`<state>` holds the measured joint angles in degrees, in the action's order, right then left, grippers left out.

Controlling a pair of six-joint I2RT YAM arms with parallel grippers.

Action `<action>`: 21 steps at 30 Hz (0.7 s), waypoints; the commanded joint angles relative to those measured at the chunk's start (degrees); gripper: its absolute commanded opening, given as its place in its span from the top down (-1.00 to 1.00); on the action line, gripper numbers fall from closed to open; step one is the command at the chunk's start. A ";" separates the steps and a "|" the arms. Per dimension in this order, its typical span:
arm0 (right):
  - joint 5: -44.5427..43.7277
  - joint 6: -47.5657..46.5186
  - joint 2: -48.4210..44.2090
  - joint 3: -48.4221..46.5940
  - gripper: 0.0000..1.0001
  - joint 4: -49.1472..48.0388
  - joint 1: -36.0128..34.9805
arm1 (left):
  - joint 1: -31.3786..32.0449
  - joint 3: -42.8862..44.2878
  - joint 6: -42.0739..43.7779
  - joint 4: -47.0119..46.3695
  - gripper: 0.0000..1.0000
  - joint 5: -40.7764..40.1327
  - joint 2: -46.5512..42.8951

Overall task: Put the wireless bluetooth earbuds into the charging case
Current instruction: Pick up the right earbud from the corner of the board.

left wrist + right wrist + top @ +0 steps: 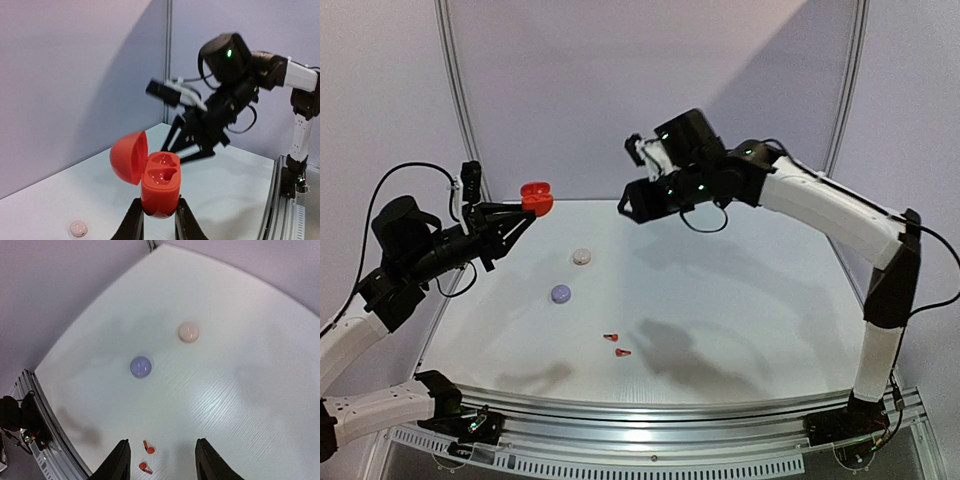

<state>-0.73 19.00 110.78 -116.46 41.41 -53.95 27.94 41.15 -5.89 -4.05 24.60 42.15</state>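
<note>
earbuds [611, 336], two red-orange ones, lie on the table [750, 330] to the near right of the lavender case [561, 293], the side toward the arm bases.

the table is white and ribbed, and the lavender case sits on its left half. the right arm [840, 215] rises from the near right corner and reaches back across, so the right gripper [625, 207] hangs high in the air, beyond and to the right of the lavender case. in the right wrist view that gripper [162, 460] points down with its fingers wide apart and nothing between them. the lavender case [141, 367] lies well below it.

the left arm [410, 250] stretches out from the left, and the left gripper [523, 214] is raised off the table, beyond and to the left of the lavender case. its fingers [135, 220] are closed on the base of the red case [159, 185], which it holds upright. the lid is swung open to one side and two moulded wells face up. seen from above, the red case [536, 197] is well apart from the lavender case and higher than it.

the lavender case is a closed round dome. the white case [582, 257], also round and closed, rests just beyond it and slightly right, not touching it.

the two earbuds [148, 447] lie close together but apart. each is far smaller than the lavender case.
</note>
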 commanded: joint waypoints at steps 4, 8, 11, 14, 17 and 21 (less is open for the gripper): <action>7.07 -3.65 14.61 -5.90 0.17 16.06 -2.14 | -6.50 -8.66 -2.76 -4.34 1.00 0.71 -7.84; 5.10 -0.17 20.07 -8.62 0.29 17.77 -2.69 | -7.69 -11.41 -2.86 -3.33 1.00 1.48 -11.28; 5.26 4.02 20.33 -4.47 0.25 13.55 -4.30 | -7.87 -13.12 -2.37 -3.62 1.00 1.83 -12.98; 6.31 -0.23 19.75 -0.20 0.11 8.21 -7.86 | -7.88 -14.39 -1.81 -4.78 1.00 2.03 -13.74; 5.17 -8.56 21.49 -0.83 0.09 8.86 -9.84 | -7.88 -15.10 -1.84 -6.13 1.00 2.15 -13.57; 3.78 -13.58 22.58 -0.71 0.08 10.69 -9.86 | -7.88 -15.18 -1.71 -6.42 1.00 3.11 -13.50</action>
<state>4.60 12.45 131.98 -117.56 51.96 -63.35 20.75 26.57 -8.14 -8.34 26.52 28.77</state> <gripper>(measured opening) 0.458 0.182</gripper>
